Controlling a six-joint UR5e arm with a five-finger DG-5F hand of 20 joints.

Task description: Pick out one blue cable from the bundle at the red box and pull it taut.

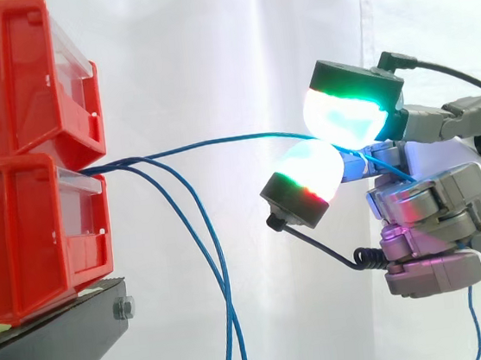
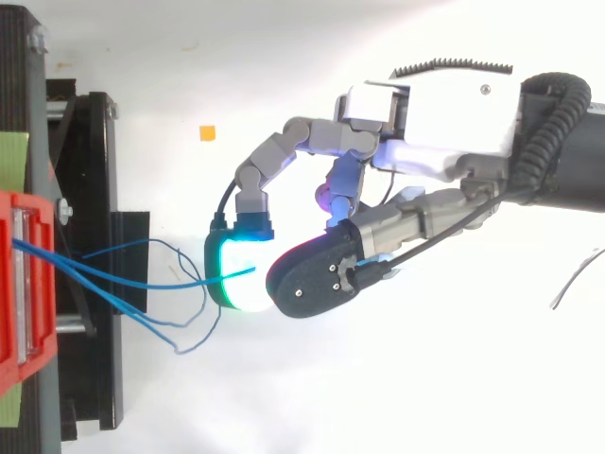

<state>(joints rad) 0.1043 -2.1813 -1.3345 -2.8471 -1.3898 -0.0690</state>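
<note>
Two red bins are stacked on a black stand at the left. Several thin blue cables come out of the gap between them. One blue cable runs nearly level to the right and passes between two glowing fingertips of my hand, which pinch it. Its free end hangs down behind the hand. Two other blue cables droop down from the bins. From above, the pinched cable leads from the red bin to the hand.
The black stand carries the bins at the lower left. A white curtain fills the background. A small orange scrap lies on the white floor. The arm enters from the right.
</note>
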